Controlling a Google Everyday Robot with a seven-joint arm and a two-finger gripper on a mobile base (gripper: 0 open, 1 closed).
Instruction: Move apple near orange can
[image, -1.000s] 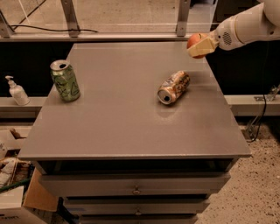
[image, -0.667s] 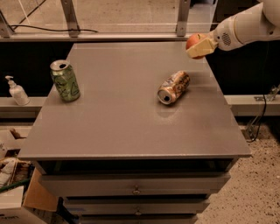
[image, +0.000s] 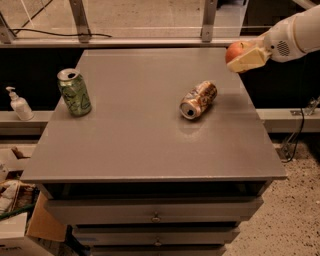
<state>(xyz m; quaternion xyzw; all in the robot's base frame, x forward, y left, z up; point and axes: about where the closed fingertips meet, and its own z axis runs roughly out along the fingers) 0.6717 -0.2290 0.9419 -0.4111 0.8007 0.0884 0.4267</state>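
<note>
Hand: grips apple over far-right corner of worktop, sits slightly further right than a second ago, gains nothing yet toward orange can lying mid-worktop.

We see our end effector gripping the apple above the far right corner of the counter. The surface between it and the orange can, which lies on its side right of centre, is open. The green can stands upright near the left edge, well apart from both. The front half offers free passage. Two metal posts rise behind the far edge.
</note>
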